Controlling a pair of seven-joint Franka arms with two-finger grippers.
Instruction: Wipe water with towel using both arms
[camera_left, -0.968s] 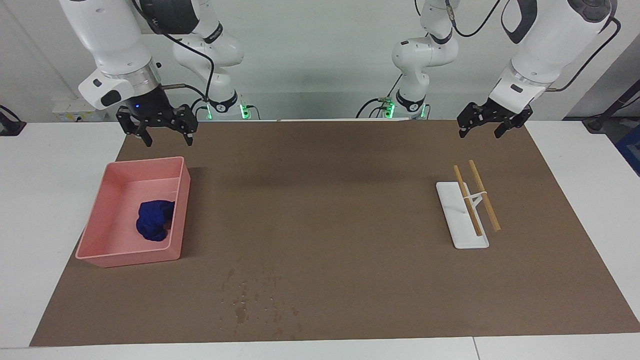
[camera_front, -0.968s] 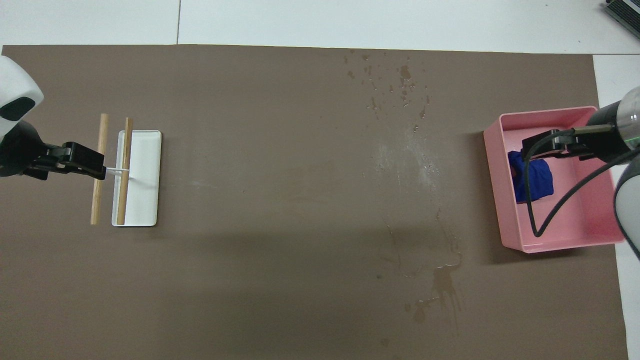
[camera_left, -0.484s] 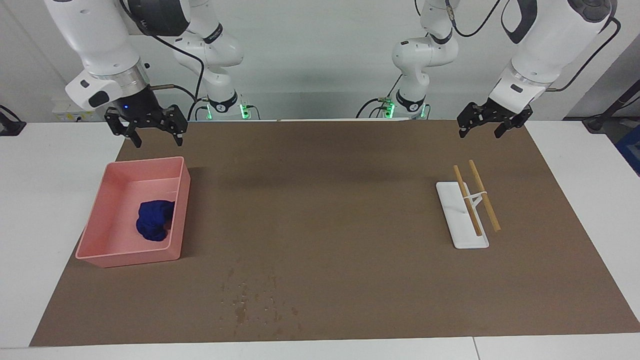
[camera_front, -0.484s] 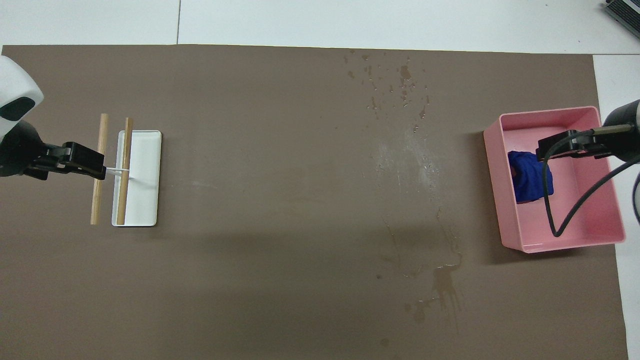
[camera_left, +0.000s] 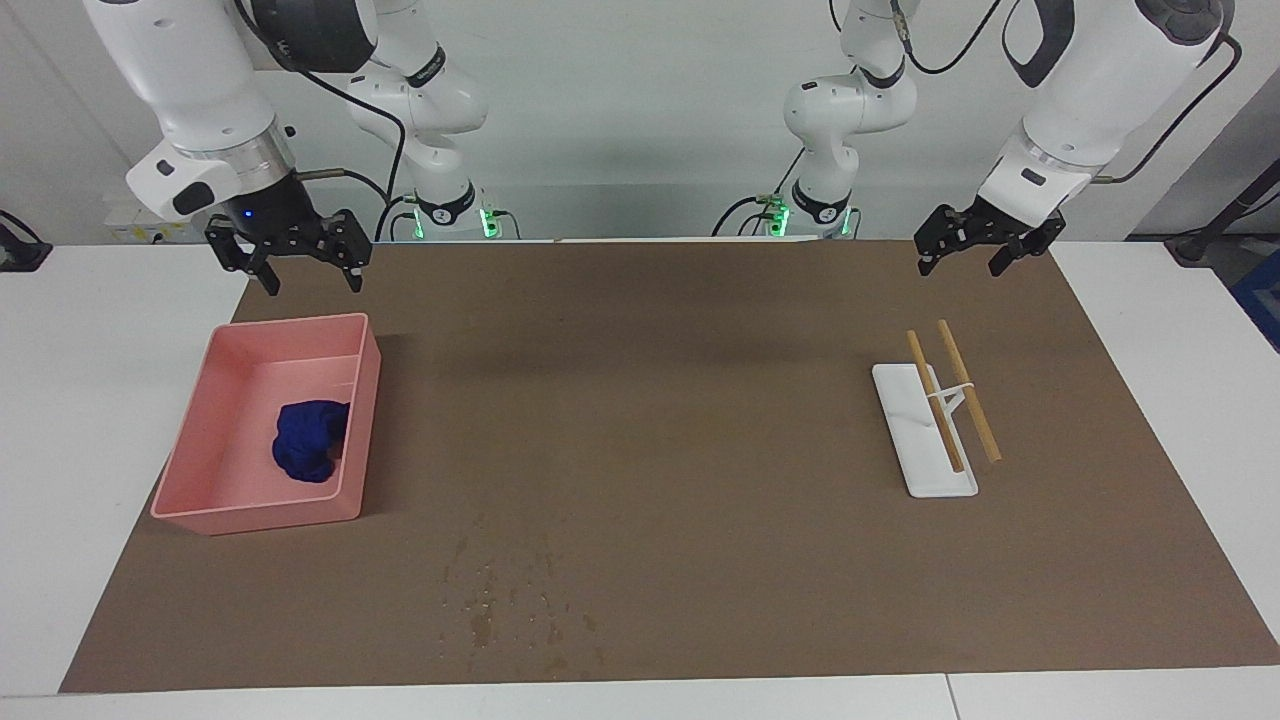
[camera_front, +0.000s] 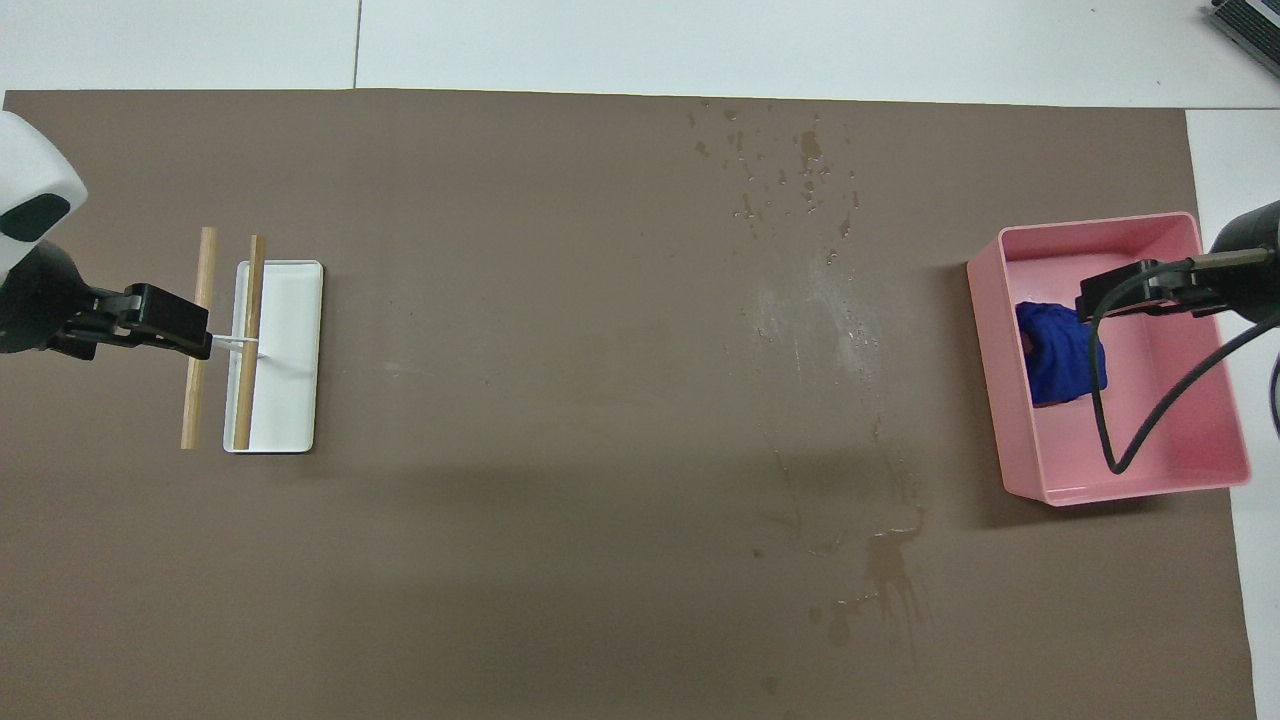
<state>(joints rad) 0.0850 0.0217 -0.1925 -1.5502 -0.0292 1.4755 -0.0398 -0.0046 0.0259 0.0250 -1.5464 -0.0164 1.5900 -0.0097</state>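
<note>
The blue towel (camera_left: 308, 438) (camera_front: 1060, 352) lies crumpled in the pink tray (camera_left: 255, 518) (camera_front: 1120, 490) at the right arm's end of the table. Water drops (camera_left: 500, 600) (camera_front: 790, 170) dot the brown mat near its edge farthest from the robots. My right gripper (camera_left: 312, 285) (camera_front: 1100, 295) hangs open in the air over the tray, well above the towel and touching nothing. At the left arm's end, my left gripper (camera_left: 960, 268) (camera_front: 190, 335) hangs open and empty over the mat.
A white rack (camera_left: 925, 430) (camera_front: 280, 355) carrying two wooden rods stands toward the left arm's end, under the left gripper in the overhead view. A second wet stain (camera_front: 885, 570) marks the mat nearer the robots. A black cable (camera_front: 1100, 400) dangles over the tray.
The right gripper has drifted a little toward the right arm's end of the table, still open. The left arm, towel and tray have not moved.
</note>
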